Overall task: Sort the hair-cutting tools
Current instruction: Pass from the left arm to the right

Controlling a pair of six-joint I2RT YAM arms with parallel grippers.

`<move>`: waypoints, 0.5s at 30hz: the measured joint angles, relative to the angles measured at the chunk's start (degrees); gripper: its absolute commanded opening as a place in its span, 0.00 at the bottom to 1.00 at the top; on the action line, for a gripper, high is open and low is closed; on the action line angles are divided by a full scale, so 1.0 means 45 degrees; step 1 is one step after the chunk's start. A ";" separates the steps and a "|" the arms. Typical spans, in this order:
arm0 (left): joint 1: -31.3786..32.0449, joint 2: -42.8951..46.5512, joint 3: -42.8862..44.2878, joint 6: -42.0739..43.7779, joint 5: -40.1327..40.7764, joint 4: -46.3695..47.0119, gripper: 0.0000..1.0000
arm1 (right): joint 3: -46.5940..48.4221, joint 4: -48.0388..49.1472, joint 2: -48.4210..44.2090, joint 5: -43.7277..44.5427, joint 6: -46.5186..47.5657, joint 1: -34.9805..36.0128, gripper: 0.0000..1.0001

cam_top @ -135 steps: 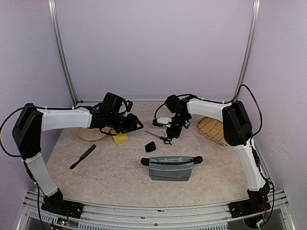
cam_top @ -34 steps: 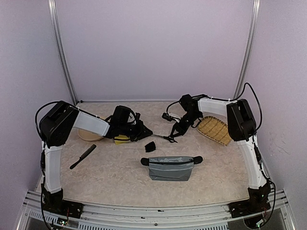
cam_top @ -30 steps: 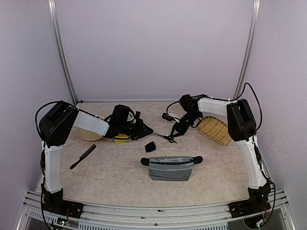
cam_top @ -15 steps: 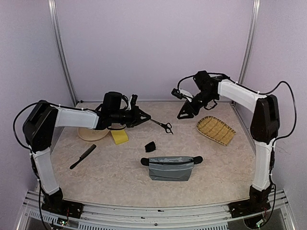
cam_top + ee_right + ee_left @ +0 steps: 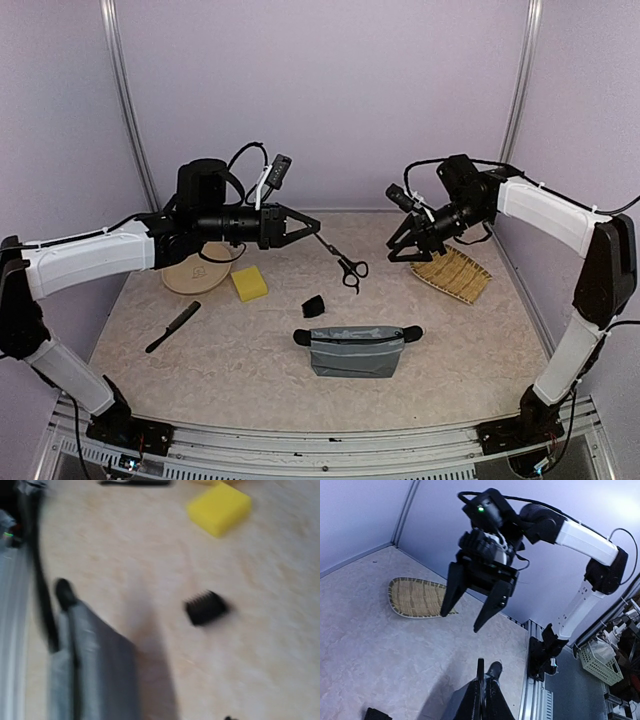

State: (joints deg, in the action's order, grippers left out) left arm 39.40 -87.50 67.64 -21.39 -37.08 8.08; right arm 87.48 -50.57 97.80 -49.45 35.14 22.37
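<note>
Scissors [image 5: 341, 261] hang by the blade from the clamped left gripper [image 5: 314, 228], high above the table [image 5: 200, 375]. Right gripper [image 5: 401, 249] gapes empty over the wicker tray [image 5: 458, 274]. Yellow sponge [image 5: 249, 283], small black piece [image 5: 314, 306], grey pouch [image 5: 355, 351] and comb [image 5: 173, 327] lie below.

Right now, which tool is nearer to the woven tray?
Right. The right tool hovers open at the left end of the woven tray; the left tool, holding scissors, is far off to its left.
</note>
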 measured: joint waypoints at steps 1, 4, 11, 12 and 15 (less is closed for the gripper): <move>0.0262 0.0223 -0.0053 0.0223 -0.0019 -0.0073 0.00 | -0.0015 -0.0073 0.0000 -0.0379 0.0049 0.0034 0.53; 0.1005 0.0646 -0.0209 0.0704 0.0029 -0.0209 0.00 | 0.0005 -0.0631 -0.0005 -0.1632 0.0597 0.0102 0.54; 0.1836 0.0981 -0.0860 0.0831 0.0806 -0.0112 0.00 | -0.0874 -0.1389 -0.0525 -0.2977 0.1243 0.0879 0.58; 0.1889 0.0967 -0.0884 0.0816 0.0976 -0.0068 0.00 | -0.1166 -0.1253 -0.0685 -0.2919 0.1156 0.1122 0.58; 0.2035 0.0918 -0.0884 0.0792 0.1311 0.0199 0.00 | -0.1613 -0.0850 -0.0860 -0.2497 0.0826 0.2025 0.58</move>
State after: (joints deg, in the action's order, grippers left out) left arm 48.56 -83.37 63.66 -17.82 -31.18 8.97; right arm 80.23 -54.39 93.93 -60.69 38.85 31.48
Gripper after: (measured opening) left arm 0.001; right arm 0.584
